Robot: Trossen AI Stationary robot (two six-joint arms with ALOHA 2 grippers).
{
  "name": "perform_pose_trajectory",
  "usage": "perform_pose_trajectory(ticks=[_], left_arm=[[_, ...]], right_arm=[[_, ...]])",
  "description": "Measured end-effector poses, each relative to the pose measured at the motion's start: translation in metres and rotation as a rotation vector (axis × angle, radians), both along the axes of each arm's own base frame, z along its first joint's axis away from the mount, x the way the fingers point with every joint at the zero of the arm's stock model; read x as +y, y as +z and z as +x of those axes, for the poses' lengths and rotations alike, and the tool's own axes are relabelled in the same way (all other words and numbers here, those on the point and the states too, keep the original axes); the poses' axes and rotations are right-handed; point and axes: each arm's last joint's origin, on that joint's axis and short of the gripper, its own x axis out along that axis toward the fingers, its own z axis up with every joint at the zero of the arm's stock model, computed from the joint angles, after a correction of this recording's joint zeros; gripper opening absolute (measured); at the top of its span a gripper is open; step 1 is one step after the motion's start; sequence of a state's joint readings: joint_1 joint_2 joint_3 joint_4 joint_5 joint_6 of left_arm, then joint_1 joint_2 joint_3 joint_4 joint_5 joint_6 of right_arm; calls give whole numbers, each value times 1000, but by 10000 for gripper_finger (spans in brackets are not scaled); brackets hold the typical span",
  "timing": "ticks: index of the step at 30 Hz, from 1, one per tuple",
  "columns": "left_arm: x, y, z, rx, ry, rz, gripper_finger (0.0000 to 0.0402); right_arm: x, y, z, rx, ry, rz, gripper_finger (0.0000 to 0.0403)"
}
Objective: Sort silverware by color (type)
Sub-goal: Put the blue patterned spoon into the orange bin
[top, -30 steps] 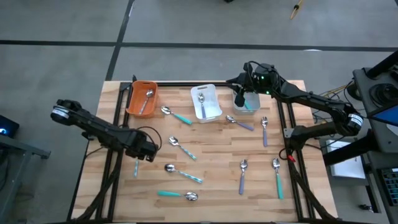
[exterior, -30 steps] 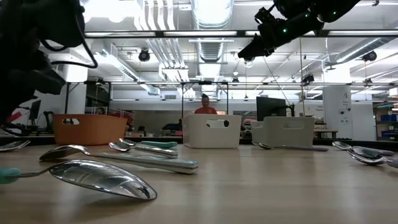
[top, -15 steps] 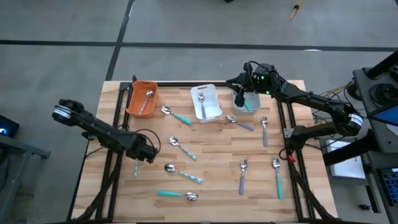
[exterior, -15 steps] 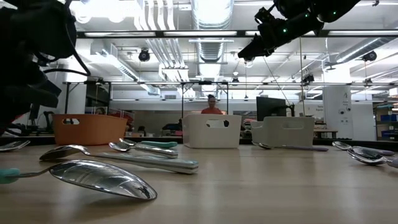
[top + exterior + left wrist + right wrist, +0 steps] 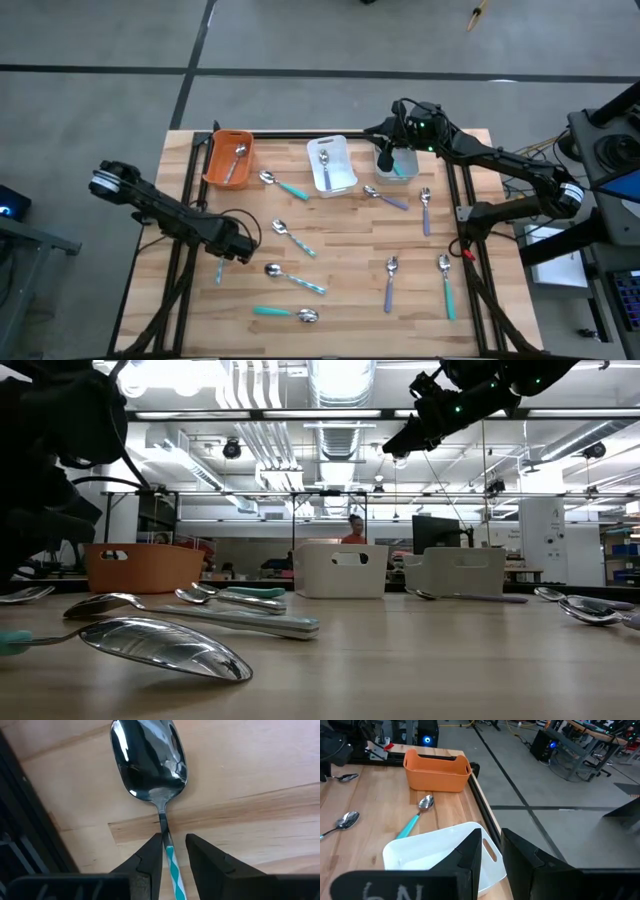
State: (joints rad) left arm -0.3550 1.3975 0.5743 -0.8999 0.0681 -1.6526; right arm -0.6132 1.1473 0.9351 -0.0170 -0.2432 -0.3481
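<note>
Left hand (image 5: 172, 854): striped spoon (image 5: 152, 767) handle runs between the fingers and off the frame edge; far end not seen. Top of bowl also cut by the frame. From above, arm covers the spoon's bowl.

Right hand (image 5: 490, 851): fingers block part of the white bin (image 5: 427, 852); its contents out of sight. In the high view it covers part of the grey bin (image 5: 403, 163); contents unclear.

Low view: nearest spoon (image 5: 160, 645) handle cut at frame edge. Left arm (image 5: 45, 460) a dark mass, its hand not made out. Person (image 5: 355, 530) half hidden behind the bin.

Orange bin (image 5: 437, 770): inside hidden by its wall.
</note>
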Motion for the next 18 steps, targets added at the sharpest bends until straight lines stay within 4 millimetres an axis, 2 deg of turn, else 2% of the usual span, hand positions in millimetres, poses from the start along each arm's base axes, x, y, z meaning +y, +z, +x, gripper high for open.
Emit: perform_pose_trajectory(ticks=[8, 14, 18], left_arm=[[0, 0, 1, -8, -7, 4, 73], [-1, 0, 2, -27, -25, 6, 10], [-1, 1, 2, -32, -26, 7, 6]], right_arm=[[0, 0, 0, 0, 0, 0, 66], [0, 0, 0, 0, 0, 0, 66], [0, 0, 0, 0, 0, 0, 66]])
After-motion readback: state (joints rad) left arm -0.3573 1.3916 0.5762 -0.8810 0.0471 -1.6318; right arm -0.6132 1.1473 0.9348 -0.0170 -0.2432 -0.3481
